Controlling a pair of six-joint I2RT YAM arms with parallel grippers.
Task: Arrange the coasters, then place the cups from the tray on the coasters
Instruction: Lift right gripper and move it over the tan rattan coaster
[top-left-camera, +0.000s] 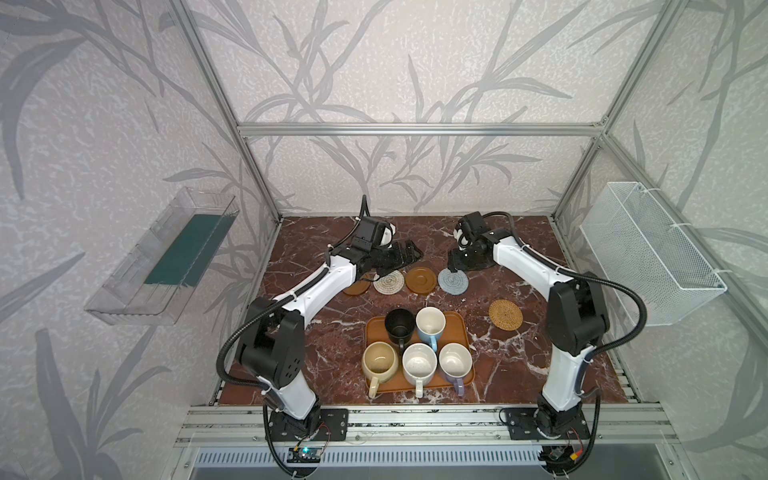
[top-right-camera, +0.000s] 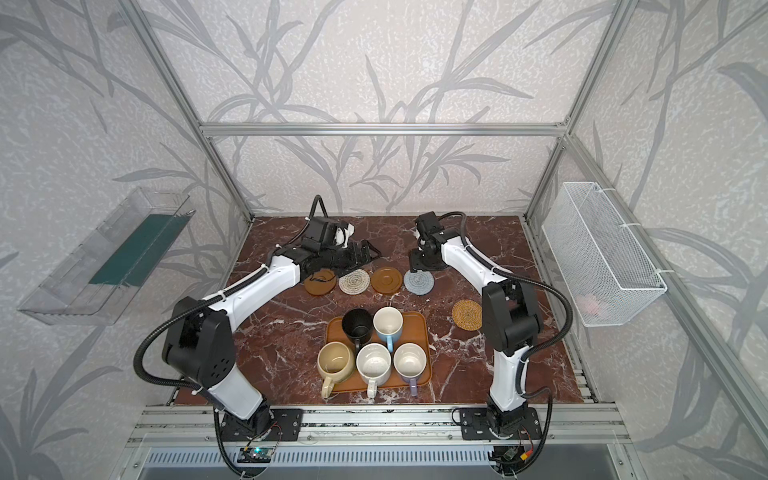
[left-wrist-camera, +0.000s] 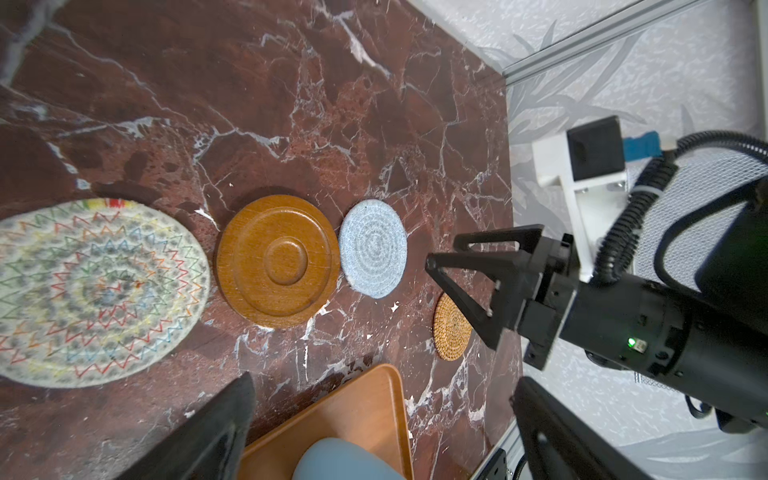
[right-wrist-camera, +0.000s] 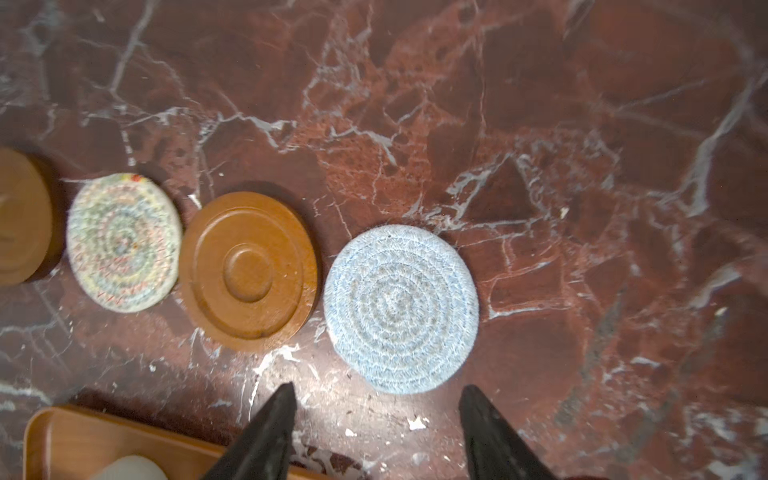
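Right gripper (right-wrist-camera: 377, 386) with its jaws released and parted, nothing between them, poised low over the marble tabletop (right-wrist-camera: 540, 124). The grey-blue coaster (right-wrist-camera: 401, 309) lies flat just ahead of the two fingertips, centred on their gap; whether either tip touches its rim is not clear from this angle.

From that disc a row runs away from the right jaws toward the left ones: a brown rimmed coaster (right-wrist-camera: 247, 270) just beside it, then the cream woven coaster (right-wrist-camera: 122, 243), then a second brown coaster (right-wrist-camera: 20, 216) (only partly in the right wrist view).

Left gripper (left-wrist-camera: 380, 380) spread wide and empty, above the middle of the row. The brown rimmed coaster lies closest ahead of its jaws.

The rattan coaster (top-left-camera: 505, 314) sits apart from the row, behind the right jaws on the side of that arm's base, near the tray (top-left-camera: 459, 328).

On the tray, well behind both sets of jaws, stand all five cups:
- black cup (top-left-camera: 399, 326)
- light blue cup (top-left-camera: 431, 324)
- cream-yellow cup (top-left-camera: 379, 361)
- speckled white cup (top-left-camera: 419, 365)
- lavender cup (top-left-camera: 455, 361)

No cup stands on a coaster.
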